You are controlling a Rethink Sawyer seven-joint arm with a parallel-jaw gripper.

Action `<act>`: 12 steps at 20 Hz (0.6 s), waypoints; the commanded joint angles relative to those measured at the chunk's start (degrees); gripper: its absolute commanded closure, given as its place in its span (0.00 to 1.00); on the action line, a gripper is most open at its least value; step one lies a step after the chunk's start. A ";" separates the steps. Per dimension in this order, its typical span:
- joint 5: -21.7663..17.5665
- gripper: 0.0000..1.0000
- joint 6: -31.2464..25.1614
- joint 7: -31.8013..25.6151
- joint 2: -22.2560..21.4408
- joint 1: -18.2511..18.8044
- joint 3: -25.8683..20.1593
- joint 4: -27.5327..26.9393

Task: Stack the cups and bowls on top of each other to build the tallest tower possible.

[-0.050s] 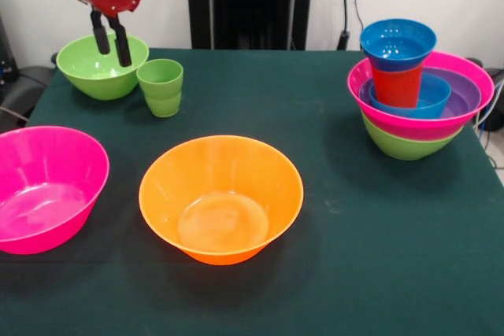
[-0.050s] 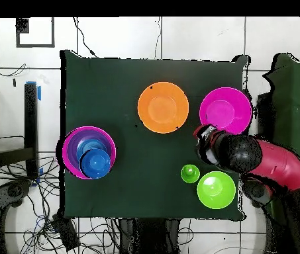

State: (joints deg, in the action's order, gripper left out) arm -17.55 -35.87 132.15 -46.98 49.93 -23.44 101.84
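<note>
Dark green tabletop (image 1: 378, 273), tower (image 1: 417, 100) sitting near one side edge, four loose pieces: orange bowl (image 1: 221, 198) at centre, pink bowl (image 1: 43, 188), green bowl (image 1: 101, 64), green cup (image 1: 161, 86), gripper (image 1: 111, 43) hovering narrowly parted, holding nothing, over the corner green bowl.
</note>
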 commanded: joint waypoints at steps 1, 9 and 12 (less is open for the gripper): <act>1.43 0.00 -1.37 2.34 1.99 0.19 2.45 3.86; 2.01 0.00 -3.09 0.73 4.83 0.43 3.56 1.78; 2.43 0.00 -0.58 2.12 6.51 0.56 3.86 2.34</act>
State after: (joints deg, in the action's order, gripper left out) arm -16.06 -35.87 132.15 -44.82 51.07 -21.12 101.83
